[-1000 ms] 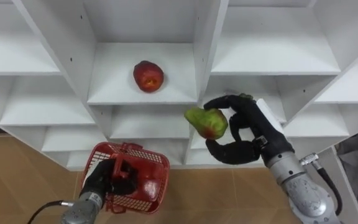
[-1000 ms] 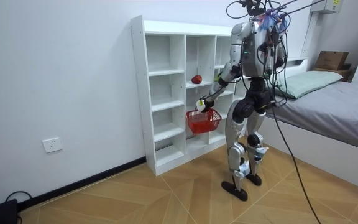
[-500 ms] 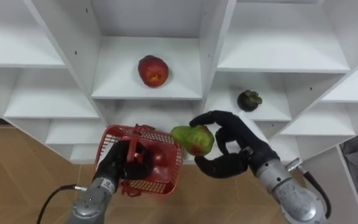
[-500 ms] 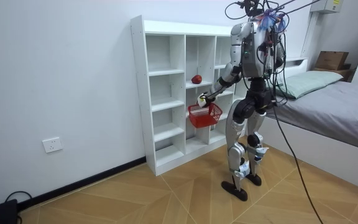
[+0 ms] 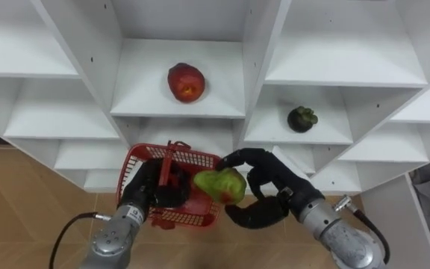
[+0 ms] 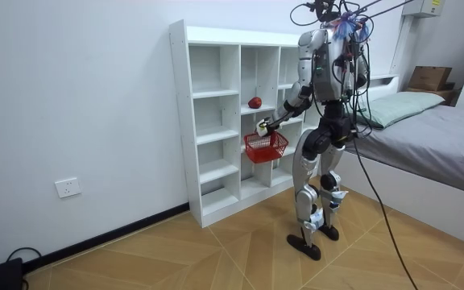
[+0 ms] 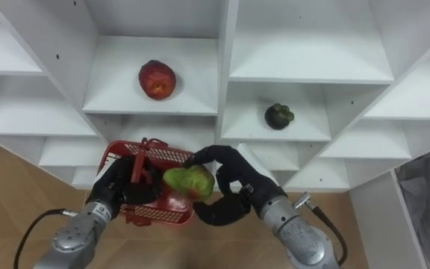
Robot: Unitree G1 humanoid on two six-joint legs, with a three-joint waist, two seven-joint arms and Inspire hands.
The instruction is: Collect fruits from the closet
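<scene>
Lower left of the eye views, the left hand (image 5: 150, 194) has its fingers curled round the upright handle of a red basket (image 5: 189, 217), held in front of the white shelves (image 5: 256, 60); something red (image 7: 172, 202) lies inside it. At lower centre a green and red fruit (image 5: 220, 186) sits over the basket's right rim, clamped between the curled fingers and thumb of the right hand (image 5: 275, 183); a red apple (image 5: 186, 81) rests in the upper middle compartment, and a dark fruit (image 5: 301, 118) in the compartment to its right, one shelf lower. In the room view the robot stands facing the shelves, a bed (image 6: 433, 133) at the right edge.
</scene>
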